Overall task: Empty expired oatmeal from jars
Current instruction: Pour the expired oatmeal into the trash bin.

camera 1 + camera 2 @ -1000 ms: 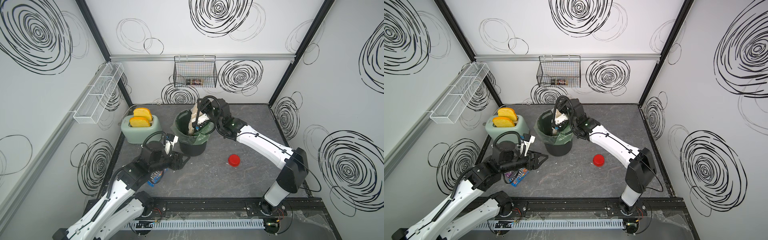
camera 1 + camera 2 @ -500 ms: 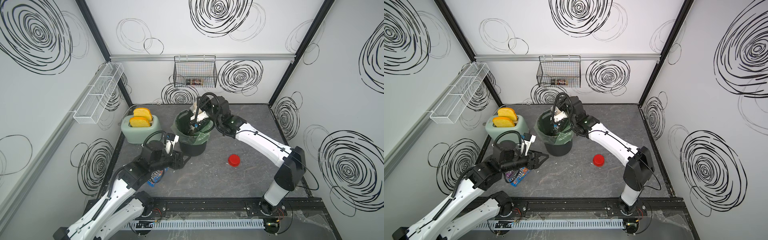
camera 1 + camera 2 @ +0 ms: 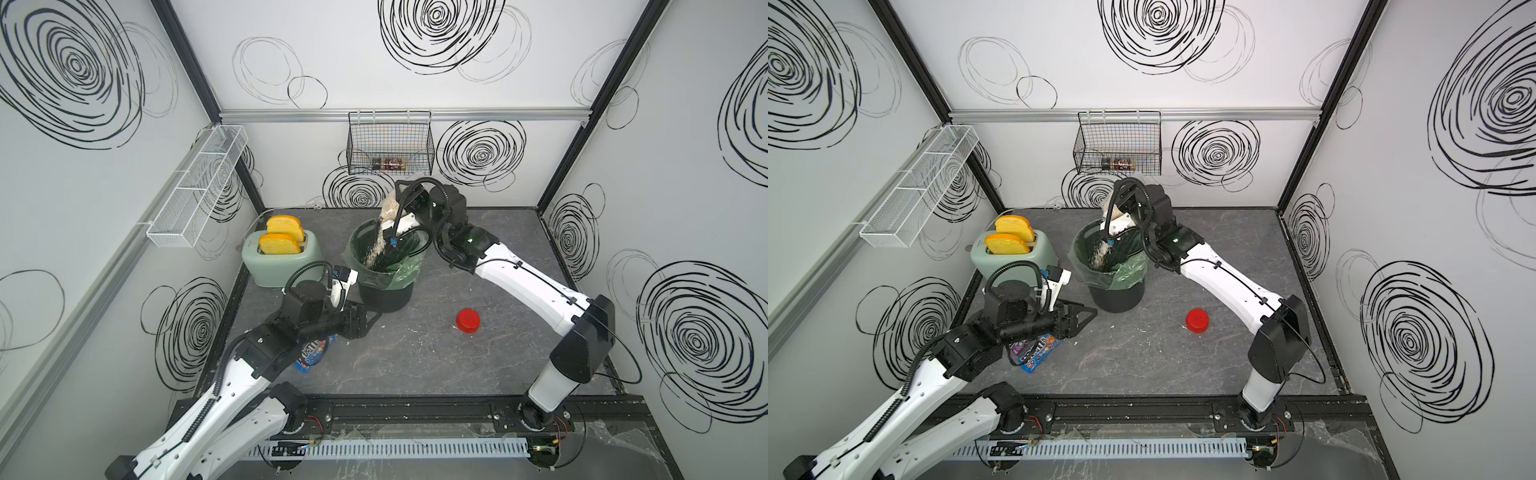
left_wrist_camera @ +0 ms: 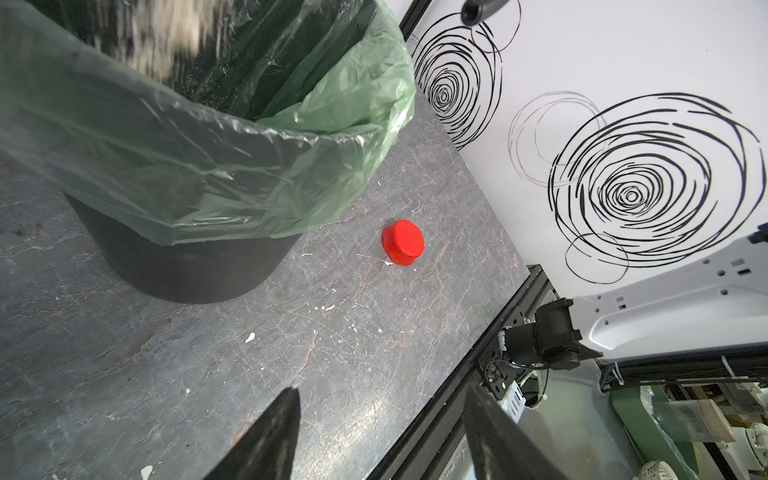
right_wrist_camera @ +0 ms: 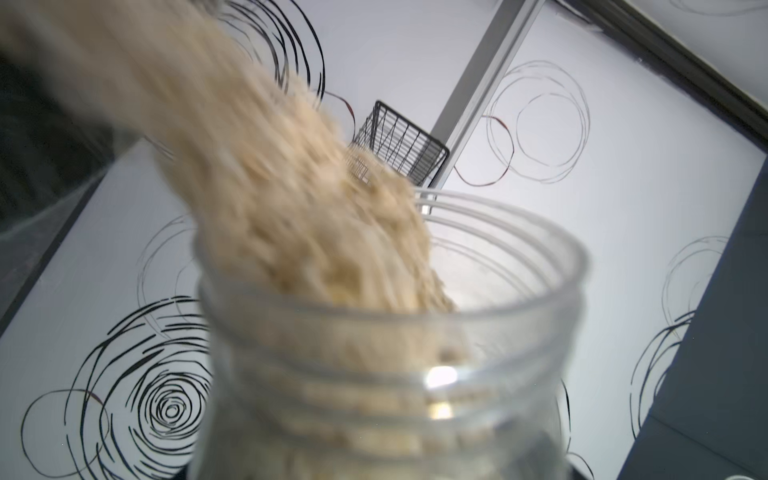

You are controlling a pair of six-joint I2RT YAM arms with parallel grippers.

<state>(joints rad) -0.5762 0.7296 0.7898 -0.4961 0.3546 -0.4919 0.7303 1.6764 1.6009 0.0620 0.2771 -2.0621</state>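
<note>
Lid [image 3: 468, 322] off, right jaws pinch the tipped jar [image 5: 386, 353], oatmeal [image 3: 375, 243] mid-pour into the bin [image 3: 386, 297], some left; left jaws spread.

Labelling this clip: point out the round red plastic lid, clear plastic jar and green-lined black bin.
Round red plastic lid [image 3: 468, 322]: a top view, flat top.
Clear plastic jar [image 5: 395, 374]: right wrist view, threaded neck.
Green-lined black bin [image 3: 385, 297]: a top view, bare black wall.

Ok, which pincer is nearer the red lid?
Left. The left pincer sits low beside the bin, lid ahead; the right pincer is raised over the bin, tipping the jar.
</note>
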